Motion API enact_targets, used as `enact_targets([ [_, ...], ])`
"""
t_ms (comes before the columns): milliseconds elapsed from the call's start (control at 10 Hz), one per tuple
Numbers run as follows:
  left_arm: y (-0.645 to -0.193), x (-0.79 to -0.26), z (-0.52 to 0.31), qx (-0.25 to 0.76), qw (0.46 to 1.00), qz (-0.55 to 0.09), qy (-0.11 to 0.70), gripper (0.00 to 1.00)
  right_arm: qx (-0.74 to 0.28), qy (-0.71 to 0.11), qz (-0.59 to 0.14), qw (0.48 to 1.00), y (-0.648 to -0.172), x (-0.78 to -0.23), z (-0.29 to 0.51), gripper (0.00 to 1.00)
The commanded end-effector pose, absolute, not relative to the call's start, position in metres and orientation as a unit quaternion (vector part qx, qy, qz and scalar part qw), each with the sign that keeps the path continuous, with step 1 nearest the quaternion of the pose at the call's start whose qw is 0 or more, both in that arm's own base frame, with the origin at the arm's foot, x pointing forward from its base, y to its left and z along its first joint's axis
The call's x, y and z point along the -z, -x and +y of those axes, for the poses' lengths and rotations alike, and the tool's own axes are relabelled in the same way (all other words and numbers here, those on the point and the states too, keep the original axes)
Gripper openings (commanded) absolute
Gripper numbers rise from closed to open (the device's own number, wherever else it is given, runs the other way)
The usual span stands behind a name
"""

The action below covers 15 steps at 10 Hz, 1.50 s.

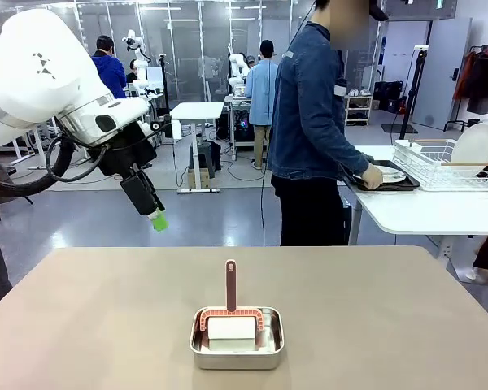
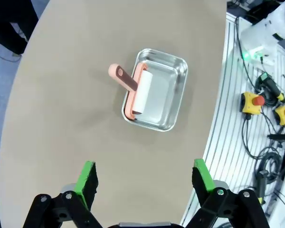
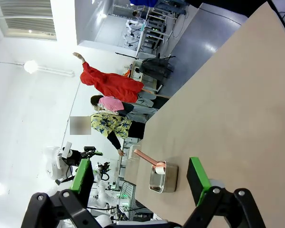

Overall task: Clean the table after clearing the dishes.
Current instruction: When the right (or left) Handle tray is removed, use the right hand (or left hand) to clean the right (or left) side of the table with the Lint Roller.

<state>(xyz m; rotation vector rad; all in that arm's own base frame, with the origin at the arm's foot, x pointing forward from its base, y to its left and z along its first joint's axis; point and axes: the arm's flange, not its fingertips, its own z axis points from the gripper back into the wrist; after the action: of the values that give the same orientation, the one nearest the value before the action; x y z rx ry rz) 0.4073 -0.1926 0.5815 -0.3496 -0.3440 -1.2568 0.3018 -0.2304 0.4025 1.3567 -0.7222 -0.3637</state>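
The beige table (image 1: 374,309) carries a small steel pan (image 1: 236,340) near its front middle. A white roller with a pink handle (image 1: 230,284) stands in the pan. My left gripper (image 1: 156,218) hangs open above the table's far left, well clear of the pan. In the left wrist view its fingers (image 2: 85,178) spread wide with nothing between them, over the table (image 2: 76,118) and short of the pan (image 2: 157,90). My right gripper (image 3: 140,176) is also open and empty, with the pan (image 3: 163,177) far beyond it. A person's hand holds a dark tray with a white plate (image 1: 388,175) on the white side table.
The person in a denim jacket (image 1: 309,122) stands at the table's far edge, turned to the white table (image 1: 423,211). A wire rack (image 1: 439,162) there holds a plate (image 1: 475,146). Cables and emergency-stop buttons (image 2: 254,102) lie beside the table.
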Motion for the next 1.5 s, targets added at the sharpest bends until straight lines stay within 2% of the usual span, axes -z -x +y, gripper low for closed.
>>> enact_targets([
  [0, -0.402, -0.591, -0.192, 0.582, 0.78, -0.17, 0.154, 1.0, 0.161, -0.612, -0.329, 0.701, -0.303, -0.406, -0.23, 1.0],
  [300, -0.405, -0.588, -0.194, 0.585, 0.777, -0.166, 0.162, 1.0, 0.161, -0.612, -0.329, 0.701, -0.303, -0.406, -0.23, 1.0],
  [500, -0.416, -0.587, -0.24, 0.657, 0.724, -0.16, 0.138, 1.0, 0.161, -0.612, -0.329, 0.701, -0.303, -0.406, -0.23, 1.0],
  [1000, -0.472, -0.573, -0.345, 0.707, 0.698, -0.078, 0.084, 1.0, 0.161, -0.612, -0.329, 0.701, -0.303, -0.406, -0.23, 1.0],
  [1400, -0.49, -0.53, -0.371, 0.708, 0.701, -0.025, 0.08, 1.0, 0.161, -0.612, -0.329, 0.701, -0.303, -0.406, -0.23, 1.0],
])
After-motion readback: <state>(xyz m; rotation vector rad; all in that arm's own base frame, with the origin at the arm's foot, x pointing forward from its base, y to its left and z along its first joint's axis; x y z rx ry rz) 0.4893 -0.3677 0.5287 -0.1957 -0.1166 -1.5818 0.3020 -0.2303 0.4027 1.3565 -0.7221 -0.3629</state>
